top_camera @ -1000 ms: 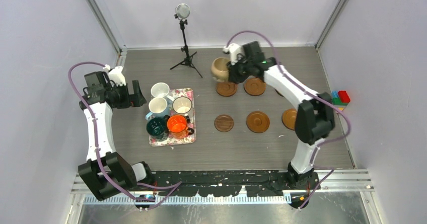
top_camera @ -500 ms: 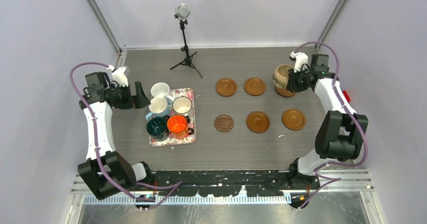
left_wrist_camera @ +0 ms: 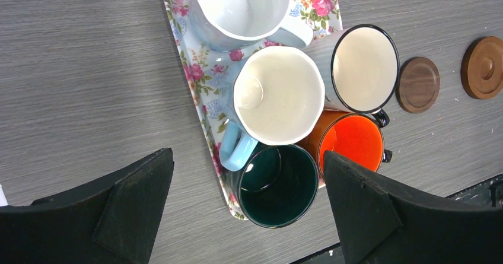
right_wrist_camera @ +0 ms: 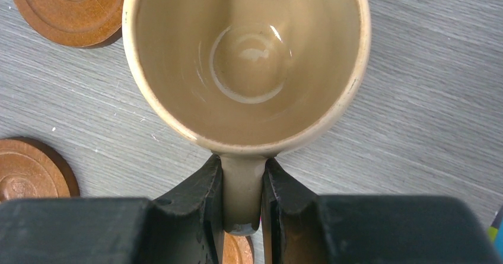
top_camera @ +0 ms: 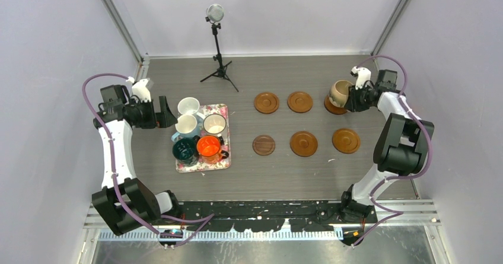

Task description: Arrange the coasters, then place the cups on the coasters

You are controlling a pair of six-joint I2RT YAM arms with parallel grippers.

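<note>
Beige mug (right_wrist_camera: pixel 246 68) sat clamped in your right gripper (right_wrist_camera: pixel 243 175); left gripper (left_wrist_camera: pixel 247 157) gaped over five mugs (top_camera: pixel 209 146); six coasters (top_camera: pixel 303 143) lay centre-right.

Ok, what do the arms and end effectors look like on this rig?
The left arm and right arm have white links, black joints and looping purple cables. The left end effector and right end effector are black, with two wedge-shaped fingers.
</note>
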